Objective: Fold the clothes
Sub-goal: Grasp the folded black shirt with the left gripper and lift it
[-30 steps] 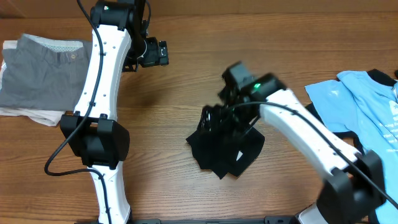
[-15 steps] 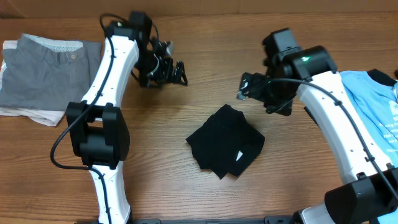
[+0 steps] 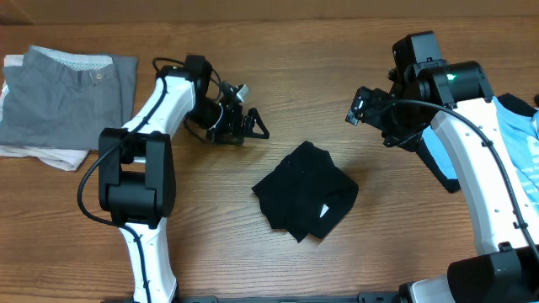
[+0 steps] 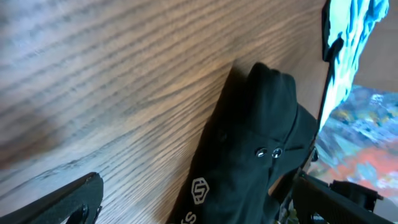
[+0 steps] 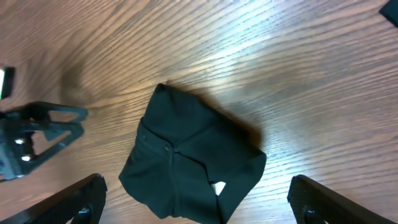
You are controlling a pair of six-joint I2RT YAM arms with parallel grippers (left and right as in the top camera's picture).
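Near strip: bare wooden worktop (image 3: 219, 261) lies on the robot's side of the black shirt, between the two arm bases.
Black shirt: the black shirt (image 3: 305, 192) sits about mid-worktop, folded into a small lumpy bundle. Its edges are uneven and a small white print shows at its near right side.
Room around it: bare wood on every side; nothing touches the bundle.
Left tool: the left tool (image 3: 255, 124) is beyond the black shirt and to its left, apart from it and close to the wood. Its fingers are spread wide and empty.
Right tool: the right tool (image 3: 360, 109) is beyond the black shirt and to its right, released and holding nothing.
Grey garment: the grey garment (image 3: 63, 101) is well left of the black shirt, folded on a white cloth (image 3: 34, 153).
Light blue shirt: the light blue shirt (image 3: 524, 164) is well right of the black shirt, black-trimmed. It is partly under the right arm and cut off by the view's edge.
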